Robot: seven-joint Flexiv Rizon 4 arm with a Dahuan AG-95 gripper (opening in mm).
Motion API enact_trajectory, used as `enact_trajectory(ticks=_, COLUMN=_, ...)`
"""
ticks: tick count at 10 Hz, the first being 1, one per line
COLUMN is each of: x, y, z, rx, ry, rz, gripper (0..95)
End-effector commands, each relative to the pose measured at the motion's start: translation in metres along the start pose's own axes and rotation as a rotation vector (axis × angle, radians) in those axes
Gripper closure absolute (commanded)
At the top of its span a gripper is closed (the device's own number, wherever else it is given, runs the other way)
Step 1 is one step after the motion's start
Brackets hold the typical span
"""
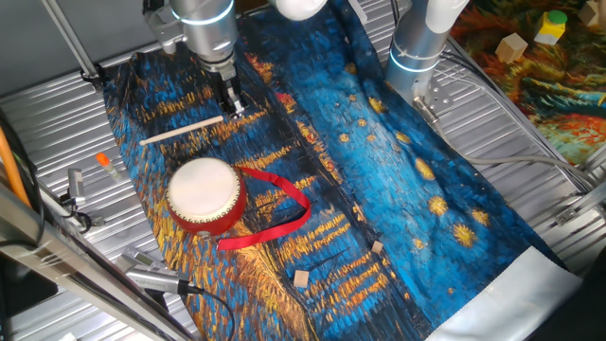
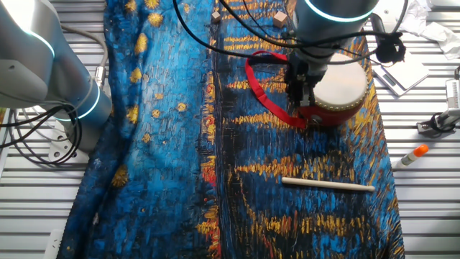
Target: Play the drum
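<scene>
The drum stands upright on the blue painted cloth, cream skin up, its red ribbon looped out to the right. In the other fixed view the drum is partly hidden behind my arm. A thin pale stick lies flat on the cloth beyond the drum, and it shows whole as the stick. My gripper hangs above the stick's right end, apart from the drum. Its fingers point down with a small gap between them, and the gripper holds nothing.
A second arm's base stands at the cloth's far edge. Two small wooden blocks lie near the front of the cloth. An orange-capped marker rests on the ribbed metal table beside the cloth.
</scene>
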State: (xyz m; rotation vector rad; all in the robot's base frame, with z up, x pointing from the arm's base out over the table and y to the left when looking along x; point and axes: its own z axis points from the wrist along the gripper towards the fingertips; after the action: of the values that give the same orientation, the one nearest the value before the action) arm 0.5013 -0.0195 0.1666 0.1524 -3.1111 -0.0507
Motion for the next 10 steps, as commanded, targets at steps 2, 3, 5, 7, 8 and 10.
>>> enact_trajectory(ticks=2, x=-0.013, y=0.005, z=0.008, rx=-0.005, ry=0.01, rz=0.006, gripper=95.0)
enact_trajectory(ticks=3, x=-0.017, y=0.017, z=0.003, rx=-0.005, ry=0.033, rz=0.034, gripper=95.0)
enact_trajectory(ticks=5, x=-0.022, y=0.046, z=-0.01, rx=0.009, ry=0.059, rz=0.07, gripper=95.0)
enact_trajectory(ticks=7, x=-0.022, y=0.051, z=-0.016, rx=0.005, ry=0.085, rz=0.002, gripper=95.0)
enact_trajectory(ticks=8, x=-0.023, y=0.052, z=-0.016, rx=0.002, ry=0.09, rz=-0.053, gripper=95.0)
enact_trajectory(ticks=10, x=-0.023, y=0.052, z=-0.016, rx=0.007, ry=0.102, rz=-0.097, gripper=95.0)
